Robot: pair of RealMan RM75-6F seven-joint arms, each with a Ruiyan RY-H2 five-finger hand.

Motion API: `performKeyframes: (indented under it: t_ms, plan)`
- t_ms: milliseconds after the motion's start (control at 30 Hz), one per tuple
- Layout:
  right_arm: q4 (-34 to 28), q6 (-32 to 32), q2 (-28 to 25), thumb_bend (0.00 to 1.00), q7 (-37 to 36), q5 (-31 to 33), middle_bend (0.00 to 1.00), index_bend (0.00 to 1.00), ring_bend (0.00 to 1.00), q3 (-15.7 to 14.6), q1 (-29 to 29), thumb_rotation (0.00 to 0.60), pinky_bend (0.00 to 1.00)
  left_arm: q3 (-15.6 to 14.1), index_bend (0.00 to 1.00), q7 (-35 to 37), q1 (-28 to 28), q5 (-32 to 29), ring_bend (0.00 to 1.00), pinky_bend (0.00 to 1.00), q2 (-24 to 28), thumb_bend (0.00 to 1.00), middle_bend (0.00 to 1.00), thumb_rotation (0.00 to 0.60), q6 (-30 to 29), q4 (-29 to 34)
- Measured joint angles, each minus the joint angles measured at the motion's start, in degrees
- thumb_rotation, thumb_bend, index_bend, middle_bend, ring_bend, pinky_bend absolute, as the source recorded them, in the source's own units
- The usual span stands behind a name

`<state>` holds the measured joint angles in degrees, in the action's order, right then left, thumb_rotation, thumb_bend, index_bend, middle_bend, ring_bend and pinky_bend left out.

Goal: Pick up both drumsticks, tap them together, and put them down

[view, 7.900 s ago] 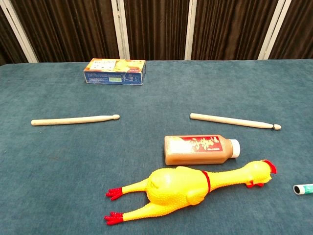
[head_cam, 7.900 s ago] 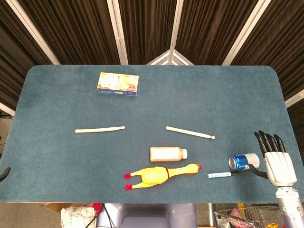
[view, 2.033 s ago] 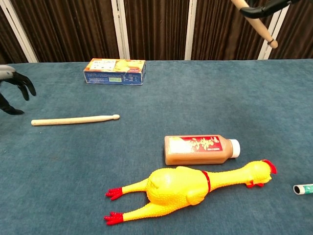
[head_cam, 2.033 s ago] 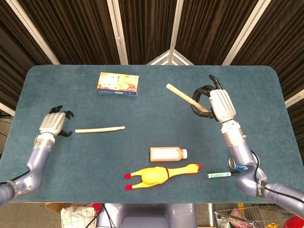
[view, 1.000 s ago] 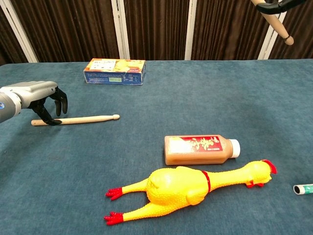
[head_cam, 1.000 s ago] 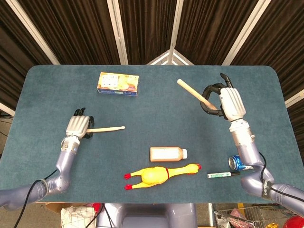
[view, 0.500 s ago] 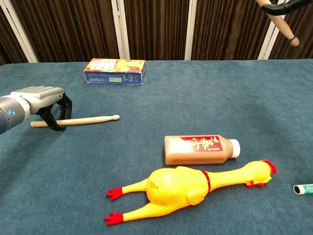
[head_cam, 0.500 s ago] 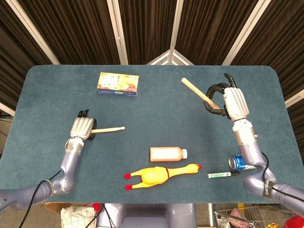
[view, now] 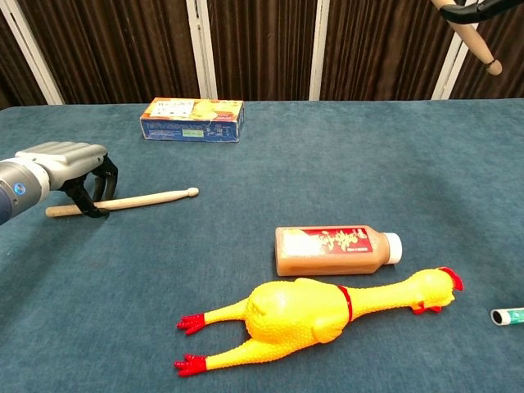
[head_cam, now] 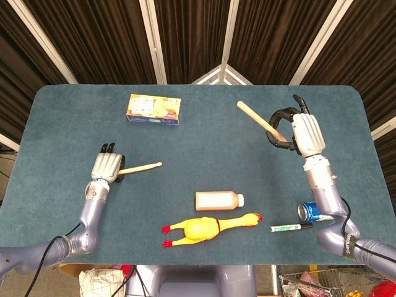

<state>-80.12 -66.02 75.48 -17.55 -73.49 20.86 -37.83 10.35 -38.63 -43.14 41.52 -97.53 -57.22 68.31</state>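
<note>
My left hand [head_cam: 106,166] grips the butt end of one pale wooden drumstick [head_cam: 143,166] at the table's left. In the chest view the same hand [view: 64,166] has its dark fingers curled around that drumstick [view: 143,199], whose tip points right, low over the cloth. My right hand [head_cam: 304,131] is raised at the right and holds the other drumstick [head_cam: 256,117], which slants up and to the left. The chest view shows only that stick's tip end [view: 476,39] and a bit of the right hand [view: 476,10] at the top right corner.
A yellow and blue box [head_cam: 154,109] lies at the back left. An orange bottle [head_cam: 219,200] and a yellow rubber chicken [head_cam: 209,228] lie at the front centre. A blue can [head_cam: 309,211] and a marker [head_cam: 289,228] sit at the front right, below my right forearm.
My left hand has closed on the left drumstick and tilted it, its tip slightly raised. The right hand has picked up its stick.
</note>
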Motion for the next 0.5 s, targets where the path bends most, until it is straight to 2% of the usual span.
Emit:
performKeyframes:
  t_ms: [233, 500]
  plan:
    - [-0.52, -0.59, -0.68, 0.46, 0.3, -0.1, 0.61, 0.65, 0.39, -0.05, 0.44, 0.6, 0.06, -0.08, 0.56, -4.37, -0.53, -1.09, 0.05, 0.0, -1.36, 0.41, 0.55, 0.6, -2.4, -0.34]
    - [-1.47, -0.94, -1.32, 0.46, 0.7, -0.04, 0.61, 0.65, 0.39, -0.11, 0.85, 0.6, 0.06, 0.08, 0.52, -7.44, -0.59, -2.01, 0.05, 0.0, -1.86, 0.4, 0.52, 0.6, -4.19, -0.25]
